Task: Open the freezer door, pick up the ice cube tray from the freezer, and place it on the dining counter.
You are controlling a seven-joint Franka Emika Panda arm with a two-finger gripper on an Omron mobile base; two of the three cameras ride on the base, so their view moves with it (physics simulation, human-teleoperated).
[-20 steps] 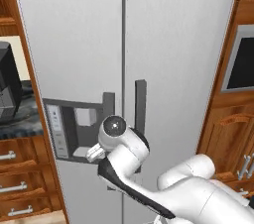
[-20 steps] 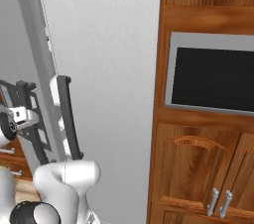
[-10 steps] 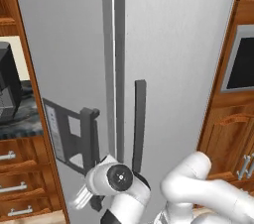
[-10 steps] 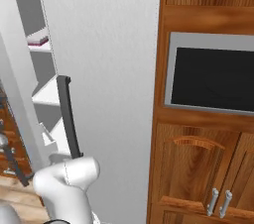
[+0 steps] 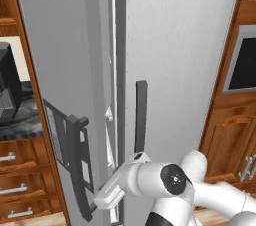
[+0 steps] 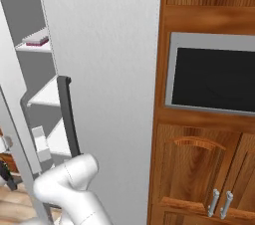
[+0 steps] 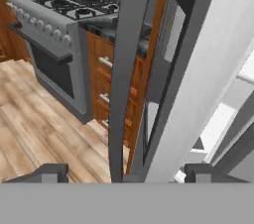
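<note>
1. Though the freezer door (image 5: 65, 70) stands partly swung out in the left base view, its light-grey front faces left, with the dark recessed dispenser panel (image 5: 57, 132) low on it and a dark grey bar handle (image 5: 80, 165) standing out from the panel side.
2. Beside it, the plain grey door (image 5: 185, 45) is shut, its own dark vertical handle (image 5: 141, 115) just right of the gap.
3. Through the gap, in the right base view, the freezer (image 6: 42, 94) shows dark grey inner walls and white shelves; on the top visible shelf lies a flat, pale pinkish thing (image 6: 36, 39), apparently the ice cube tray, seen edge-on and too small to make out any grid.
4. The tool (image 7: 124, 172) shows in the hand view as two dark tips (image 7: 47, 172) set wide apart at the bottom, with the door's grey bar handle (image 7: 126, 69) rising between them.
5. The tips are well spread and clamp nothing; whether either one touches the bar cannot be told.
6. In the left base view the white hand (image 5: 117, 190) points left and down toward the lower end of the open door's handle, close beside it.
7. Behind the door in the hand view stand a steel stove (image 7: 49, 34), wooden drawers (image 7: 106, 84) and a wood plank floor (image 7: 34, 129).
8. A dark built-in oven (image 6: 214, 77) sits in wooden cabinets (image 6: 199, 169) to the right of the fridge.
</note>
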